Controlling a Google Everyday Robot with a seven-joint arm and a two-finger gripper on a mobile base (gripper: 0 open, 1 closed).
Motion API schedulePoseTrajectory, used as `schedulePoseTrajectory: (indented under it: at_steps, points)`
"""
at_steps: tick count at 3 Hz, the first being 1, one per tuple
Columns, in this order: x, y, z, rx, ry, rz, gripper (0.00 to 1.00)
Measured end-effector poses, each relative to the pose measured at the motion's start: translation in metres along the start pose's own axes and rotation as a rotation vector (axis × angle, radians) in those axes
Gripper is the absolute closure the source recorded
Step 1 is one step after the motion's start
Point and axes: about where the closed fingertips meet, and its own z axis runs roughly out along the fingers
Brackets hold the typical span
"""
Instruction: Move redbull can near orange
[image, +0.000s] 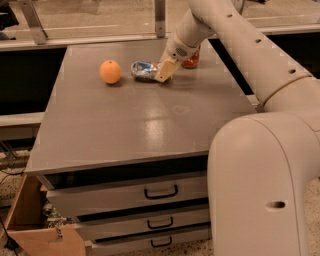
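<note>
Silver-blue redbull can (142, 69), label unreadable, apparently clamped in hand (162, 75), near orange (110, 71).

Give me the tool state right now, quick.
Single tool: closed on the right end of the redbull can, low over the far side of the table, right of the orange.

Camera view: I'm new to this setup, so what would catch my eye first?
The big white arm reaches in from the right, its gripper at a crushed silver can on the far side of the table. Just left sits a bright orange; a red can peeks out behind the gripper.
</note>
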Motion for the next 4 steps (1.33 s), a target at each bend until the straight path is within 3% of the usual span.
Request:
schedulePoseTrajectory:
  at_steps: [1, 4]
  points:
    - [-0.01, 0.0, 0.006, -0.015, -0.008, 0.013, 0.84]
    - [-0.019, 0.014, 0.021, -0.081, -0.025, 0.036, 0.13]
